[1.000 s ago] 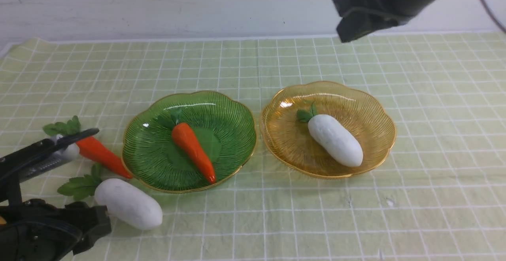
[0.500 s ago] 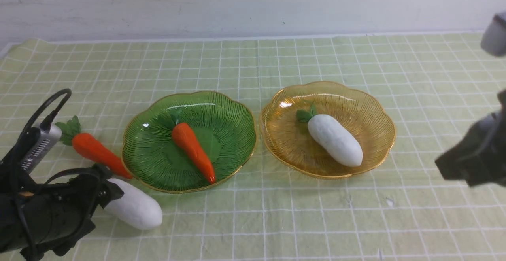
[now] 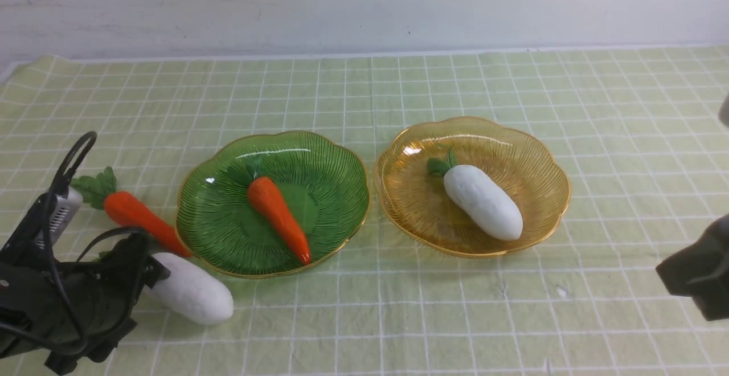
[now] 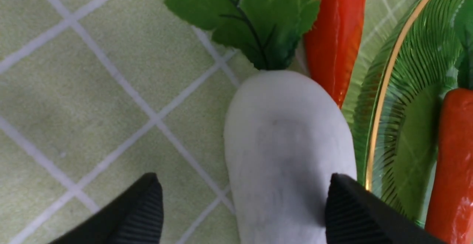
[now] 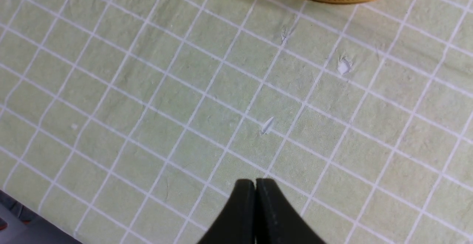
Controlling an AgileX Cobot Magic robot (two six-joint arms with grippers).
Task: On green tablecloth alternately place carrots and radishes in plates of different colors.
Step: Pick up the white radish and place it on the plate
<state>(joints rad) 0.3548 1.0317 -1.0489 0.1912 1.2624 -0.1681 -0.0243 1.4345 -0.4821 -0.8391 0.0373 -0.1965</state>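
left wrist view: left gripper spread wide astride the loose radish, unclamped. judged light, stiff and slippery; clamp across its thick middle.

- Front view: bright, even, diffuse light falls over the green tablecloth. Only soft, faint shadows lie under the near rims of the plates.
- White glare streaks sit on the far inner wall of the green plate. One bright spot shows on the amber plate.
- The right gripper, at that view's edge, is dark and blurred.
- Left wrist view: the radish carries a grey shadow patch. The carrot beside it shows glossy streaks. The fingers of the left gripper are soft-edged.
- Right wrist view: flat light, and the green tablecloth is sharp.
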